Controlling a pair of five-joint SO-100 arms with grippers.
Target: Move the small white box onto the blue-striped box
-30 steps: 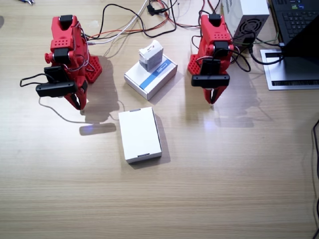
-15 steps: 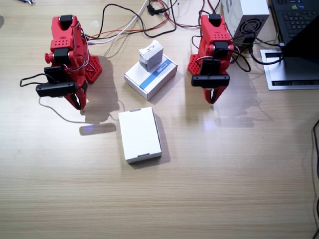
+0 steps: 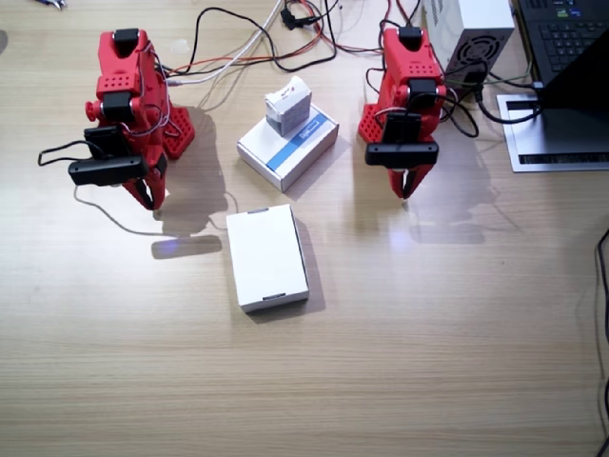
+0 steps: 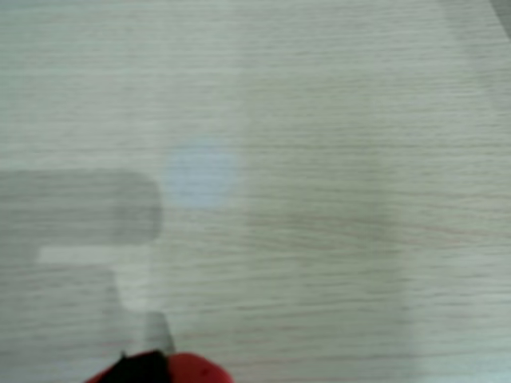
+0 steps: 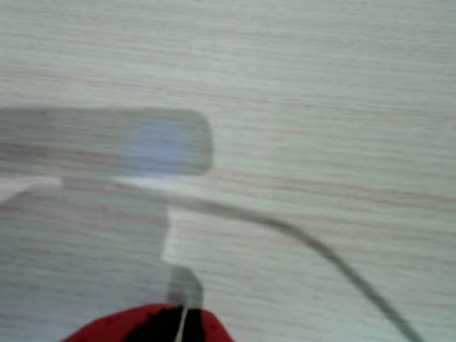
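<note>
The small white box (image 3: 287, 104) rests on the far end of the blue-striped box (image 3: 287, 146), between the two red arms. My left gripper (image 3: 409, 186) points down at the table, shut and empty, a hand's width from the striped box. My right gripper (image 3: 148, 195) also points down, shut and empty, on the other side of the boxes. In a wrist view only a red jaw tip (image 4: 172, 369) shows over bare wood. In a wrist view a red tip (image 5: 167, 322) shows near the thin shadow of a cable (image 5: 335, 260).
A large plain white flat box (image 3: 266, 257) lies in front of the striped box. Cables (image 3: 257, 43) run along the far edge. A grey power unit (image 3: 471, 33) and a laptop (image 3: 566, 57) stand beside the left arm.
</note>
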